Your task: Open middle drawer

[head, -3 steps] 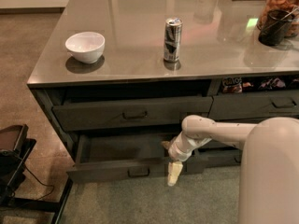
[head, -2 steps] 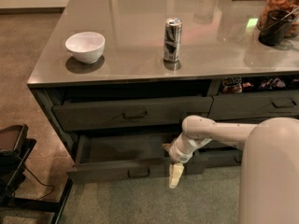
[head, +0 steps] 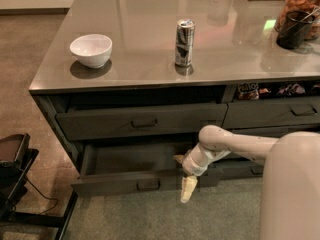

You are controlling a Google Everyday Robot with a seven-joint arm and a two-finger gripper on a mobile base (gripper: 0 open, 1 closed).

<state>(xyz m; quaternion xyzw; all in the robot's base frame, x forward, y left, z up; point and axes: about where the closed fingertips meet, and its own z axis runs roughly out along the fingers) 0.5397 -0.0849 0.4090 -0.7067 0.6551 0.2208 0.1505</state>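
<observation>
Over the last second the arm is seen to move slightly. The middle drawer [head: 110, 184] stands pulled well out from the near face of the table [head: 145, 59], below the closed upper drawer [head: 100, 126]. The end effector [head: 187, 186] hangs at its front, just right of the pull [head: 148, 185]. The end effector is apart. Judgement: the opening looks complete and only withdrawal remains.
</observation>
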